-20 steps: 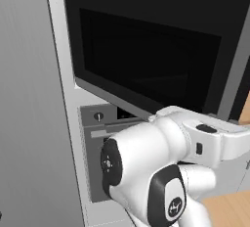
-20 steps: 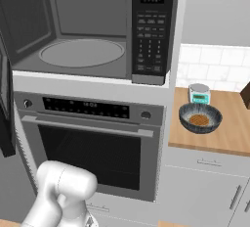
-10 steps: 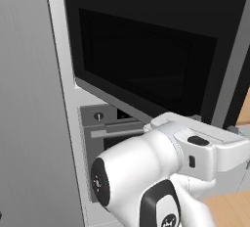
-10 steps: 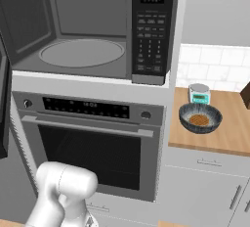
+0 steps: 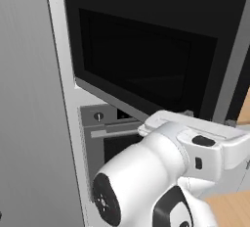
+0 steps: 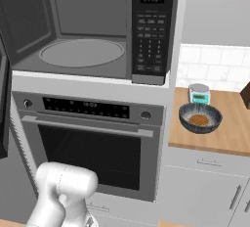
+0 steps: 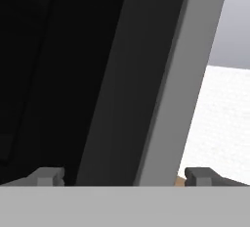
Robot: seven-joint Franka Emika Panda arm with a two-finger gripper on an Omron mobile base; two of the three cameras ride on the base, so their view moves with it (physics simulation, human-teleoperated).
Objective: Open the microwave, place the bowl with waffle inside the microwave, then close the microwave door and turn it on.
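Nowhere legible writing; gripper (image 7: 117, 174) jaws apart, straddling the microwave door (image 7: 146, 84) handle

The microwave (image 6: 97, 30) sat directly above the oven (image 6: 93, 143), its keypad panel (image 6: 150, 30) at the right of the cavity and the turntable (image 6: 82, 54) inside it. The microwave door (image 5: 146, 59) stood swung open to the left, with its bar handle (image 5: 233, 64) along the far edge. To the right lay the tabletop (image 6: 229, 133), carrying the bowl (image 6: 200, 118) with the waffle (image 6: 199, 120) in it; a small scale (image 6: 199, 94) stood just behind the bowl.
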